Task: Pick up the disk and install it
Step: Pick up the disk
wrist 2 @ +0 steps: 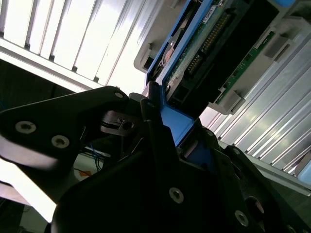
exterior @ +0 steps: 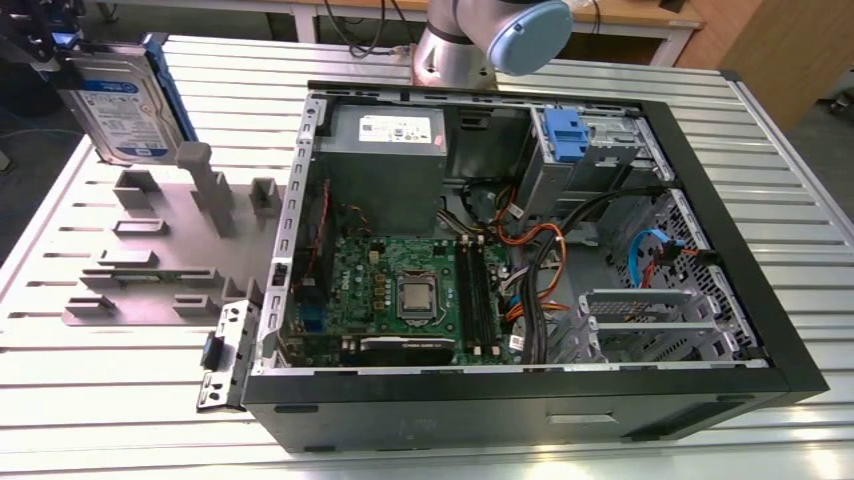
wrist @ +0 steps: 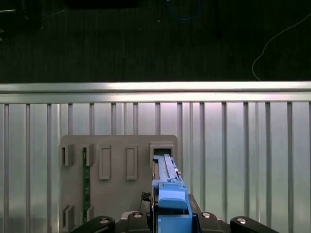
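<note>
In the exterior view the disk hangs upright at the exterior view's far left. It is just above the grey slotted fixture and well apart from the open computer case. The gripper grasps its upper end.

In the second wrist view the black fingers are clenched on the blue carrier frame.

In the first wrist view the frame sits between the jaws, over the fixture's empty slot.

The disk looks rigid, fairly heavy and sensitive to knocks. The plastic frame edges seem the safest hold, though they are smooth.
</note>
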Tool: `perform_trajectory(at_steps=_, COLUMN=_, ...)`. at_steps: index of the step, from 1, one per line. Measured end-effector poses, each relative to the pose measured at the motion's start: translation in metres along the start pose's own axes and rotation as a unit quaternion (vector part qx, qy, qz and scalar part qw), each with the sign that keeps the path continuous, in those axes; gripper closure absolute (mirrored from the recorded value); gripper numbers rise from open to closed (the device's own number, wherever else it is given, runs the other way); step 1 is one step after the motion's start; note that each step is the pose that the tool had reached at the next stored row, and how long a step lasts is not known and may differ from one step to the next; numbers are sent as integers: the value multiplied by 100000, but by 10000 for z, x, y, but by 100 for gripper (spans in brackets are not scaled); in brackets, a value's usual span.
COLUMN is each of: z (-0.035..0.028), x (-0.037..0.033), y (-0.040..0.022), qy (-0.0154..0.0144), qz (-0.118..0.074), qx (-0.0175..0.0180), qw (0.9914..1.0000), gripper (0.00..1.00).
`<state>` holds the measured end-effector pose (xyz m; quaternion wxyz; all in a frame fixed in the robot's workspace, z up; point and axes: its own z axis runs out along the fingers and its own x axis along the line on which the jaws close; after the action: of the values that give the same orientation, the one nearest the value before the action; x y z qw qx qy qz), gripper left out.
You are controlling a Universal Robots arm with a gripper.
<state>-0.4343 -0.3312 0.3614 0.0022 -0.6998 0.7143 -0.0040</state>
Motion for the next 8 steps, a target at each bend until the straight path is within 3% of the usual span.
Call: perform_trajectory(at_steps=8, z=-18, x=0, y=0, qy=30, qz=1, qx=0, qw=100000, gripper=64)
